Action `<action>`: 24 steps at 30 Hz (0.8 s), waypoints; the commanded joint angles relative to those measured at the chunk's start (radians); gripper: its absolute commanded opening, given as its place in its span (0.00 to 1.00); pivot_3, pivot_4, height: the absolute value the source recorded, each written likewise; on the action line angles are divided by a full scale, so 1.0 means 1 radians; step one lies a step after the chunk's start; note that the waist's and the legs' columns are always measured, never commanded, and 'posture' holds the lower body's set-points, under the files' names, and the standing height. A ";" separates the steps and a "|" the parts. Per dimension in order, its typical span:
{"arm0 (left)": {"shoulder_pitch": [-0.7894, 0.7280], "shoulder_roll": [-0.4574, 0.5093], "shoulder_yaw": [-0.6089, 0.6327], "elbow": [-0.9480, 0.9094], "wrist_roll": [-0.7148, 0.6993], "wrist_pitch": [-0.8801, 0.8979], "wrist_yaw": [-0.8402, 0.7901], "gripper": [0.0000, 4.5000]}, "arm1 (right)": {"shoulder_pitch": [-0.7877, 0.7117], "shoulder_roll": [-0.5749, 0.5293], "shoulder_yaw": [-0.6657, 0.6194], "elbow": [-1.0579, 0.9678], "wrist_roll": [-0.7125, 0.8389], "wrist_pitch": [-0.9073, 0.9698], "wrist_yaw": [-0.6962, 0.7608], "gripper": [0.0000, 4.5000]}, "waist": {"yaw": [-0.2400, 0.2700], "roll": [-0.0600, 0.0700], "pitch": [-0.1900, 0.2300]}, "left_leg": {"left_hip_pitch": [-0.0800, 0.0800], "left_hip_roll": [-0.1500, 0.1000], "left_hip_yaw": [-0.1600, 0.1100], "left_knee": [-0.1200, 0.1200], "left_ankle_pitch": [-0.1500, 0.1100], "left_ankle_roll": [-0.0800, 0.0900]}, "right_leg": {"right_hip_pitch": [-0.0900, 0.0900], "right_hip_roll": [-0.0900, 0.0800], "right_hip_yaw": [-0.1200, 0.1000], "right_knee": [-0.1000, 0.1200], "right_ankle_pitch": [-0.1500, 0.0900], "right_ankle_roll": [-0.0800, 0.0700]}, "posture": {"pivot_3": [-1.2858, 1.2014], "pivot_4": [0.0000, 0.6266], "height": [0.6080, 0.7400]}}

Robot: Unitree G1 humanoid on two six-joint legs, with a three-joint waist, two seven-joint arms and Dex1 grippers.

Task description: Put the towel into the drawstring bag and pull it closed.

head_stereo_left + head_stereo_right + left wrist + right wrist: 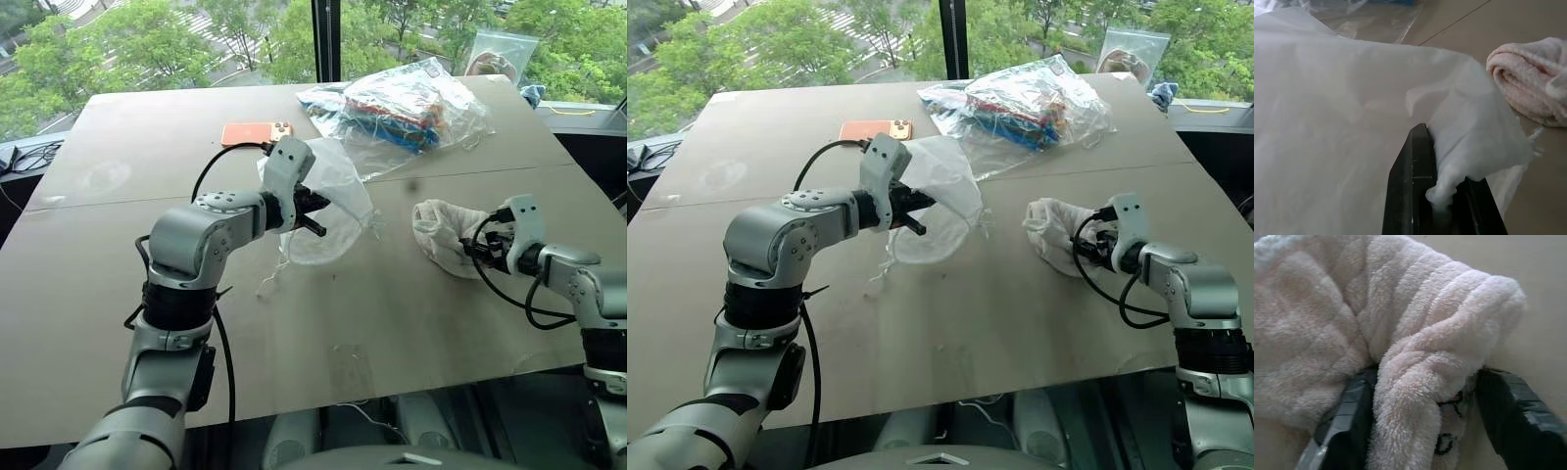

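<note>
On table, step: pickup stage; bag lifted by one arm, towel being taken by the other, nothing inside the bag yet.
Left gripper [315, 213]: clamped on a bunched fold of the drawstring bag [338, 201], holding that edge up off the table [411, 313]; rest of the bag drapes down and touches the surface.
Right gripper [480, 250]: fingers [1349, 406] partway apart, straddling a thick fold of the towel [441, 227]; the fold sits between them, so it looks like a grip being made, not firm yet.
Towel location: crumpled on the table, right of the bag, apart from it.
Bag mouth: cannot tell which way the opening faces; a thin cord [266, 284] trails below it.
Clutter: clear plastic bag [402, 103] with colourful contents and an orange phone [255, 133] farther back, out of the way.
Next move needs: right fingers to finish pinching the towel, lift it, carry it across to the bag; left must hold the mouth open enough, likely hard with one pinch point.
</note>
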 commanded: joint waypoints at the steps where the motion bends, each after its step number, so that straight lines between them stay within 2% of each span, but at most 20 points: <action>1: -0.053 -0.038 0.044 0.025 -0.002 0.031 0.044 0.00 | 0.085 -0.011 0.086 -0.034 -0.064 -0.194 0.069 0.32 | 0.001 -0.001 0.000 | 0.000 0.000 0.000 0.000 0.000 0.000 | 0.000 0.000 0.000 0.000 0.000 0.000 | 0.52 0.24 1.00; 4: -0.074 -0.067 0.043 0.059 0.009 0.028 0.068 0.00 | 0.143 -0.055 0.107 -0.113 -0.121 -0.349 0.108 0.02 | 0.000 0.000 0.000 | 0.001 0.000 0.001 0.000 0.000 0.000 | -0.001 0.001 0.002 0.002 0.000 0.000 | 0.52 0.24 1.00; 5: -0.082 -0.079 0.041 0.074 0.015 0.018 0.079 0.00 | 0.168 -0.075 0.118 -0.150 -0.140 -0.406 0.130 0.01 | 0.004 0.000 0.000 | 0.001 0.000 0.001 0.000 0.000 0.000 | -0.001 0.001 0.002 0.003 0.000 0.000 | 0.52 0.24 1.00; 9: -0.132 -0.150 0.049 0.152 0.040 -0.013 0.132 0.00 | 0.217 -0.008 0.040 -0.363 0.050 -0.336 0.157 0.01 | 0.007 0.000 0.000 | -0.001 0.000 0.000 0.000 0.000 0.000 | -0.002 0.000 0.002 0.002 0.000 0.000 | 0.52 0.24 1.00; 13: -0.177 -0.194 0.031 0.218 0.059 -0.052 0.137 0.00 | 0.192 0.046 0.064 -0.523 0.160 -0.230 0.134 0.01 | 0.009 0.001 0.001 | -0.002 0.001 0.000 0.000 0.000 -0.001 | -0.004 0.000 0.002 0.003 0.000 0.000 | 0.52 0.24 1.00; 16: -0.186 -0.193 -0.007 0.216 0.058 -0.077 0.095 0.00 | 0.130 0.071 0.152 -0.548 0.123 -0.164 0.079 0.01 | 0.009 0.001 0.001 | -0.002 0.000 0.000 0.000 0.000 -0.001 | -0.004 -0.001 0.002 0.002 0.000 0.000 | 0.52 0.24 1.00; 19: -0.173 -0.176 -0.042 0.172 0.037 -0.085 0.030 0.00 | 0.017 0.160 0.236 -0.471 0.068 -0.049 -0.043 0.01 | 0.007 0.001 0.001 | -0.002 0.000 0.000 0.000 0.000 -0.001 | -0.004 -0.001 0.002 0.003 0.000 0.000 | 0.52 0.24 1.00; 24: -0.167 -0.174 -0.038 0.172 0.054 -0.096 0.038 0.00 | -0.043 0.225 0.281 -0.419 0.050 -0.030 -0.065 0.01 | 0.021 0.002 0.002 | -0.003 0.000 0.000 0.000 0.001 -0.002 | -0.006 -0.001 0.001 0.003 0.000 0.000 | 0.52 0.24 1.00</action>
